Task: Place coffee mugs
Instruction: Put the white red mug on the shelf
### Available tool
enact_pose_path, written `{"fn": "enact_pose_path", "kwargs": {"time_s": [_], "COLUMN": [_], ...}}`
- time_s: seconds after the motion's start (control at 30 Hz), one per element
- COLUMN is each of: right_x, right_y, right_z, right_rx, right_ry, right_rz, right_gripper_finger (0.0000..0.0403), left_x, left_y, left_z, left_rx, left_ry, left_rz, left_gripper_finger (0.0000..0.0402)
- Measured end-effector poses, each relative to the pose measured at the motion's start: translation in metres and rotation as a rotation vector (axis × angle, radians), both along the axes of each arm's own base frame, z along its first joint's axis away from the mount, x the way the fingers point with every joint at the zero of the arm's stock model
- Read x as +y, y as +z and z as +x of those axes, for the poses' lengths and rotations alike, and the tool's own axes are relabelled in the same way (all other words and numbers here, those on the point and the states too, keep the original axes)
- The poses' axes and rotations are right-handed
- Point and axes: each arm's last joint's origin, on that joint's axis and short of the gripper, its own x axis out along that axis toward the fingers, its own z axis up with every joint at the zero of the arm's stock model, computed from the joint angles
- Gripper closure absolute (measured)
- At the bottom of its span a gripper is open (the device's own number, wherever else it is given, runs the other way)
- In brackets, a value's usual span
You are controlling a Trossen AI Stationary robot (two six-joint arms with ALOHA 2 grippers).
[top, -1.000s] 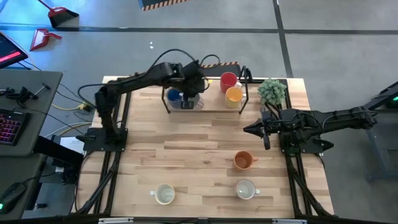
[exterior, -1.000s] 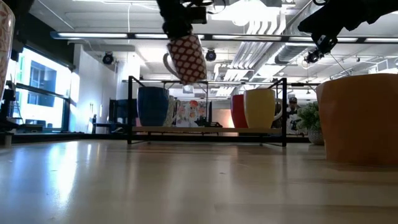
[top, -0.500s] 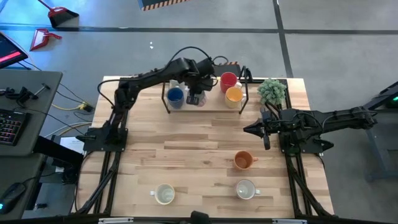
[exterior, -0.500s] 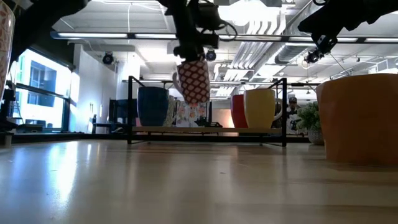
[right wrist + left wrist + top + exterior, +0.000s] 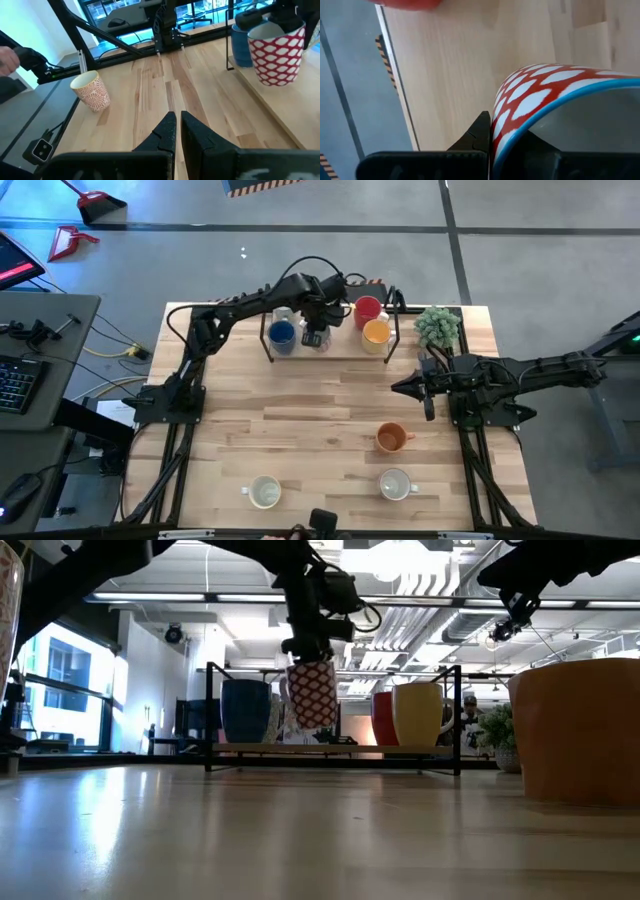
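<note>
Low view: left claw (image 5: pixel 312 652) clamped on the red-patterned mug (image 5: pixel 312 693), which hangs beneath it.

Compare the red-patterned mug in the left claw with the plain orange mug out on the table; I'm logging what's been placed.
The red-patterned mug wears a red-and-white lattice; the orange mug is plain. The patterned one hangs from the left claw just above the rack shelf; the orange one stands free on the table, ungripped. Both are upright.

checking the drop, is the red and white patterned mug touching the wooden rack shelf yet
Apart. The low view shows a gap between the red and white patterned ceramic mug, held by the left gripper, and the wooden rack shelf.
</note>
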Motion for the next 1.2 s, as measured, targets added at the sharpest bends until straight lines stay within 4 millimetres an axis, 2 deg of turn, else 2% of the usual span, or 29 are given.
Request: {"fn": "enact_pose_path", "kwargs": {"time_s": [0.3,0.7,0.93,1.2], "right_x": [0.0,0.0,0.0,0.0], "right_y": [0.003,0.003,0.003,0.003], "right_z": [0.001,0.001,0.001,0.001], "right_rx": [-0.032,-0.036,-0.036,-0.036], "right_ry": [0.005,0.005,0.005,0.004], "right_rz": [-0.015,-0.015,-0.01,-0.01], "right_gripper_finger": [0.0398,0.0398,0.0398,0.0398], "left_x": [0.011,0.016,0.015,0.018], "left_y": [-0.012,-0.012,-0.022,-0.022], "left_z": [0.0,0.001,-0.001,0.0], "left_rx": [0.005,-0.015,0.015,0.009], "left_ry": [0.012,-0.019,-0.023,-0.016], "left_rz": [-0.027,-0.026,-0.041,-0.008], "left_gripper_finger": [0.0394,0.0384,0.0393,0.0378]}}
